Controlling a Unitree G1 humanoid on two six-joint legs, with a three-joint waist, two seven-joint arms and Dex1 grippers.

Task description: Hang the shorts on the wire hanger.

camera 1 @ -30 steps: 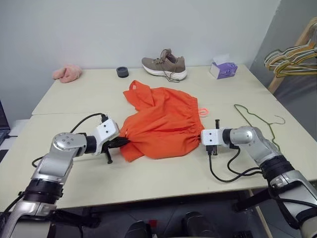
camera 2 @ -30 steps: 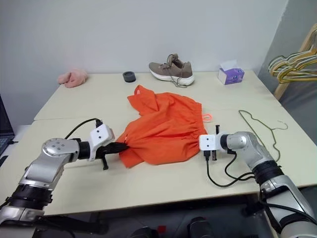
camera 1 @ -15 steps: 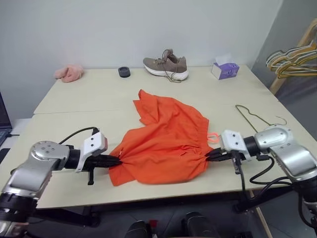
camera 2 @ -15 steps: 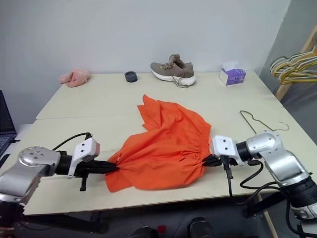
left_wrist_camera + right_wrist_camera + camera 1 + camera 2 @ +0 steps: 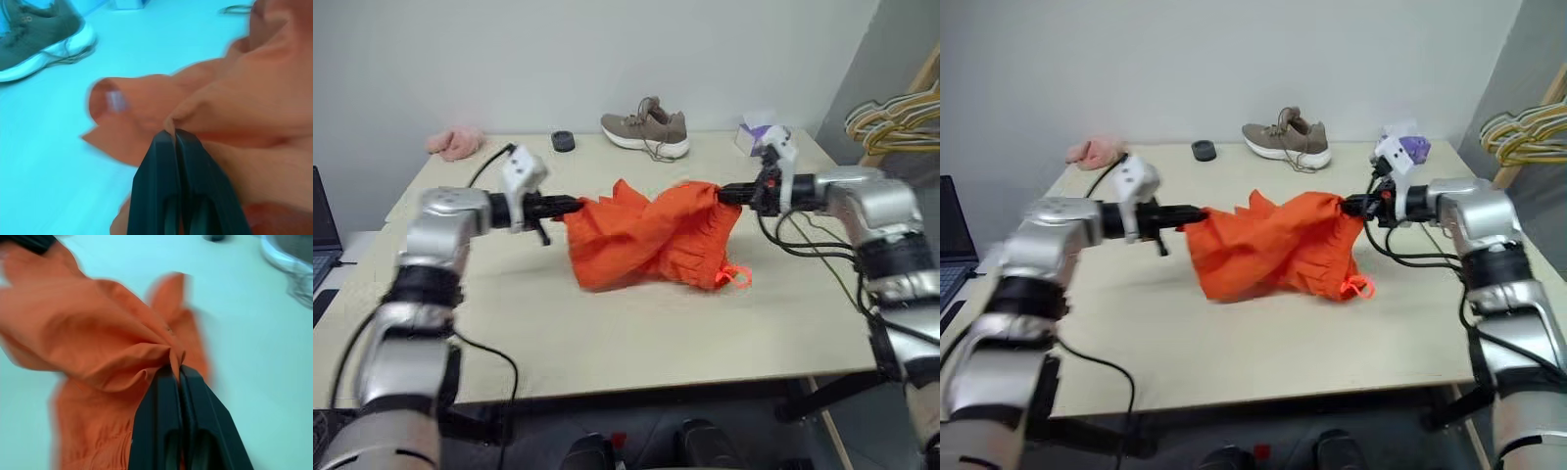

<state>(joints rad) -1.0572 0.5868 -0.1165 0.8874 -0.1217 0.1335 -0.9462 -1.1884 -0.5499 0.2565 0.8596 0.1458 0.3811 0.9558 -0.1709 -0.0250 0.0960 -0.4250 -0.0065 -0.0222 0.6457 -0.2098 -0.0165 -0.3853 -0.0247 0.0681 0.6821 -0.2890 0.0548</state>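
Note:
The bright orange shorts hang bunched between my two grippers, lifted above the table, with the lower folds and a small pink-orange loop near or on the tabletop. My left gripper is shut on the fabric at the shorts' left end. At the right end my right gripper is shut on a gathered edge. Both wrist views show black fingers pinched on orange cloth. A thin stretch of the wire hanger shows on the table beyond the shorts; my right arm covers most of it.
A brown shoe, a small black round thing and a pink fluffy item lie along the table's far edge. A purple tissue box stands behind my right gripper. Bunched hangers hang at the far right.
Both grippers rose and moved forward, lifting the shorts off the table; the fabric now hangs between them instead of lying spread. The camera view also shifted.

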